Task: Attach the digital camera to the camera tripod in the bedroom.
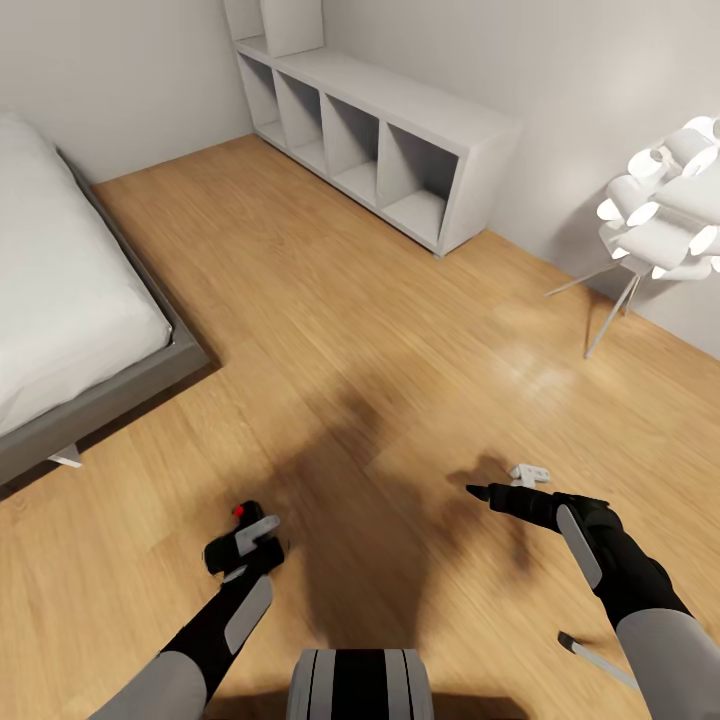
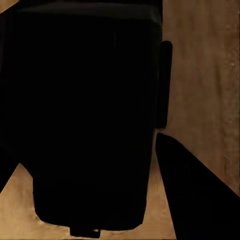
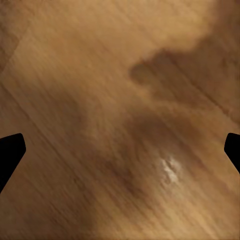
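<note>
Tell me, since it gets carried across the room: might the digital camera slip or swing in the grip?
Probably rigid: the digital camera looks boxy, so no swinging. The left gripper seems to clamp flat sides, likely secure. It appears small, probably light.

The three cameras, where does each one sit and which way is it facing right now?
Head view: on the head, looking forward and down over the plank floor, bed, shelf unit and lamp; both arms and the trunk show.
Left wrist view: near the left gripper, aimed along its fingers at the digital camera it grips.
Right wrist view: near the right gripper, facing bare floor; two finger tips show.
Shared: all three show the floor.
</note>
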Motion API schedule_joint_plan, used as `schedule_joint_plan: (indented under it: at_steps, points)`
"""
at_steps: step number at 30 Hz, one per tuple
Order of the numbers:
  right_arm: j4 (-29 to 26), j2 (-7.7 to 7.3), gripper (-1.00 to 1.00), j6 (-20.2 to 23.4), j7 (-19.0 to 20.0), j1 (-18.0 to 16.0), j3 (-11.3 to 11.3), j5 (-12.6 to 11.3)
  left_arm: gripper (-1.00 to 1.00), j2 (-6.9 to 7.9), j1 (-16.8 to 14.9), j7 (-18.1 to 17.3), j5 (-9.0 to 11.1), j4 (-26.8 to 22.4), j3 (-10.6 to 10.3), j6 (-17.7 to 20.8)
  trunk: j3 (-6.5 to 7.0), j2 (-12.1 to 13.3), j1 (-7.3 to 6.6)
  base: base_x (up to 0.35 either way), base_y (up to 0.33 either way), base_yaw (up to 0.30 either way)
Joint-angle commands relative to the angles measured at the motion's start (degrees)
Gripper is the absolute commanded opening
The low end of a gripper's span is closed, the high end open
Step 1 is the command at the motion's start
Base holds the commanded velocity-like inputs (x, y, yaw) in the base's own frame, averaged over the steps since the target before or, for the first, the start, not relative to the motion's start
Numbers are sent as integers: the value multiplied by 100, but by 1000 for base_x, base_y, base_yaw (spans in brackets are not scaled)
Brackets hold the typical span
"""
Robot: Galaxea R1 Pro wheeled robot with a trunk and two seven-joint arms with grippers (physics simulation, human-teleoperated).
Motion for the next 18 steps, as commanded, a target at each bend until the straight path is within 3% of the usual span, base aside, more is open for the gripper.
schedule_joint_plan:
  at_steps: [1,3,5,7,14,18]
  points:
    - [-4,0,100,36,15,-2,-14,-13,-100,-14,-1,63,20,-188,-50,40,-4,-1,-1,0,0,0]
    - [-4,-1,100,36,15,-2,-14,-13,-100,-39,-1,77,16,-606,-181,187,-4,-1,-1,0,0,0]
    - [-4,-1,100,41,19,-2,-15,-19,-100,-56,-1,159,2,-1369,-510,787,-4,-1,-1,0,0,0]
    - [-4,-1,100,43,19,-2,-17,-21,-100,-68,-1,462,13,-2047,-670,1365,-4,-1,-1,0,0,0]
    - [-4,-7,100,45,22,-2,-19,-15,-100,-198,-2,885,36,-3117,-775,2233,-4,-1,-1,0,0,0]
    - [-4,-9,100,45,23,-2,-19,-14,-100,-264,-1,937,39,-3372,-791,2458,-4,-1,-1,0,0,0]
